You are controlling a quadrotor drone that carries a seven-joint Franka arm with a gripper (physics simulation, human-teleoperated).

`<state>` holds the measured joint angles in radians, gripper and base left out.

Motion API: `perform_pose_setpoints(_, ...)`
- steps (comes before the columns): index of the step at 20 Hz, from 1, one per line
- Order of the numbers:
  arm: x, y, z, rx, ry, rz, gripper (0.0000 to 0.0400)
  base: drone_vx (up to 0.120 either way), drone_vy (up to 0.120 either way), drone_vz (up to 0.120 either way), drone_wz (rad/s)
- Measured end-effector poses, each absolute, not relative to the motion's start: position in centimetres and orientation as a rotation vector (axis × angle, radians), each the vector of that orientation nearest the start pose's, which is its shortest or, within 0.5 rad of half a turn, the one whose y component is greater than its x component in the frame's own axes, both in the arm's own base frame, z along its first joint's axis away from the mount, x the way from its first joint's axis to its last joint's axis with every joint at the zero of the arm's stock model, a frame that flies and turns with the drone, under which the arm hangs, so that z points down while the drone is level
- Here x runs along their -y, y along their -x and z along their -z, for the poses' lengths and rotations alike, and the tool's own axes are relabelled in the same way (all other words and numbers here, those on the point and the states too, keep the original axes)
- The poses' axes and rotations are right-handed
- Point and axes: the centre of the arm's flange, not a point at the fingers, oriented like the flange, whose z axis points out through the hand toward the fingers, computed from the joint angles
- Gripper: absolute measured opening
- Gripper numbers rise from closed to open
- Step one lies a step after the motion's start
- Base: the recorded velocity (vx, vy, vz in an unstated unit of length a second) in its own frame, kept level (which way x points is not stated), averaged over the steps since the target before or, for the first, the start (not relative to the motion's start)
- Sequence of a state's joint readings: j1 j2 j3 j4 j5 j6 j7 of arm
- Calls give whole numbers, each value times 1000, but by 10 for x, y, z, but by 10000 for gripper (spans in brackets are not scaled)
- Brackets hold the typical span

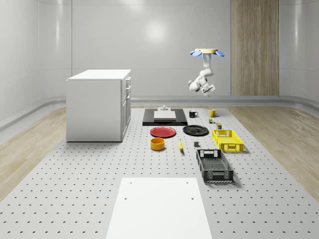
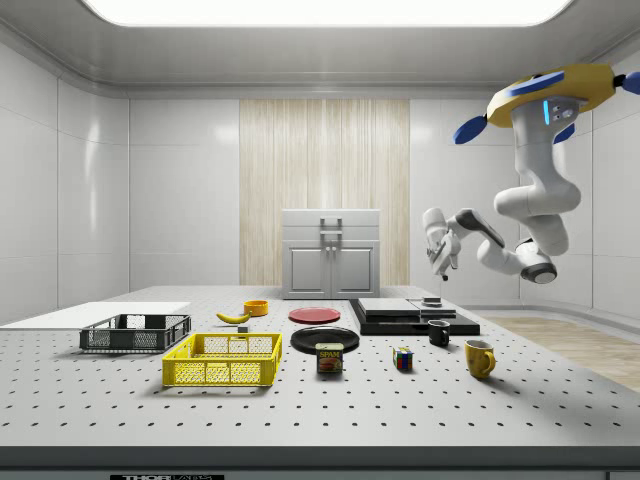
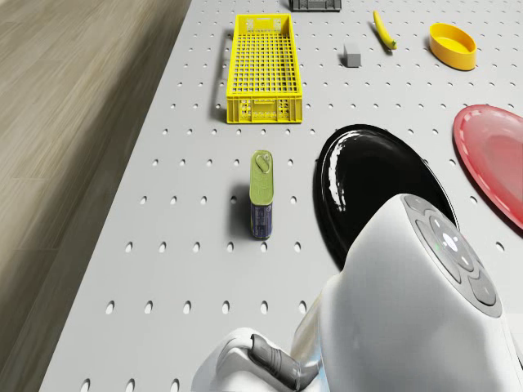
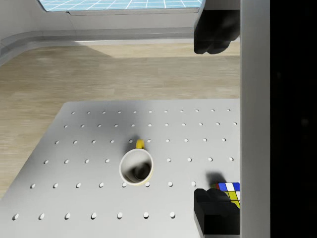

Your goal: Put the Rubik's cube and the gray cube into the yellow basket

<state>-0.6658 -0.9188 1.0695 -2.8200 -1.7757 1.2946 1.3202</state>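
The two-finger gripper (image 4: 215, 119) hangs empty in mid-air. The wrist view shows its dark fingertips (image 4: 213, 32) spread well apart with only table between them. It points down from the white arm under the yellow-and-blue drone (image 2: 545, 90). The drone hovers high over the far right part of the grey perforated table (image 1: 75, 199).

The multicoloured Rubik's cube (image 4: 229, 192) sits on the table well below the gripper (image 2: 440, 245). In the wrist view it is not centred between the fingers. It peeks out just beside one fingertip, while the yellow mug (image 4: 136, 167) sits closer to the middle of the gap. In the side view the Rubik's cube (image 2: 403, 359) lies toward that view's left of the gripper, between a tin can (image 2: 329, 357) and the mug (image 2: 479, 357). My judgement is that the gripper must shift toward the can's side, away from the mug, and then descend a long way before it can close.

In the whole-scene view the yellow mesh basket (image 1: 228, 148) lies nearer than the Rubik's cube (image 1: 211, 120), past the can. Its long axis runs near to far. The small gray cube (image 1: 196, 145) rests on the table left of the basket, near a banana (image 1: 180, 145). Both cubes are still outside the basket (image 3: 264, 109).
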Motion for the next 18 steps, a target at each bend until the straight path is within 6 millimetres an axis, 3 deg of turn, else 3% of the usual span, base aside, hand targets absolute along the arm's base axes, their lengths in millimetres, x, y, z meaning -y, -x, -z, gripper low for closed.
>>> perform_pose_setpoints(3, -27, -307, -496, 119, -262, -786, 400, 120, -13, -120, 0)
perform_pose_setpoints(7, -13, -307, -492, 60, -128, -786, 400, 120, -120, -120, 0)
perform_pose_setpoints(18, -2, -307, -491, 10, -18, -784, 400, 120, -11, -120, 0)
